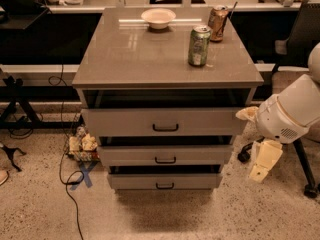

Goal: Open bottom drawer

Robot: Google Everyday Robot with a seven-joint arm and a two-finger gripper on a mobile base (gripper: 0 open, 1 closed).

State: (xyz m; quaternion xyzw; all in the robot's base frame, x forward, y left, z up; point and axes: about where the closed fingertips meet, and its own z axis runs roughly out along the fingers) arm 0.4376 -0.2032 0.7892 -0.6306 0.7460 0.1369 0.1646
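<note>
The grey-beige cabinet [165,59] has three drawers stacked in the middle of the camera view. The bottom drawer [135,181] has the narrowest front and a small black bar handle [165,186]. A dark gap shows above its front panel, and its inside is hidden. My gripper [261,167] is cream-coloured and hangs from the white arm [295,111]. It is to the right of the cabinet, at about the height of the middle and bottom drawers, apart from them and pointing down towards the floor.
A green can [199,45], a brown can with a straw [218,23] and a white bowl [158,17] stand on the cabinet top. Cables, snack bags [82,145] and a blue tape cross [85,174] lie on the floor left. An office chair base [305,176] stands right.
</note>
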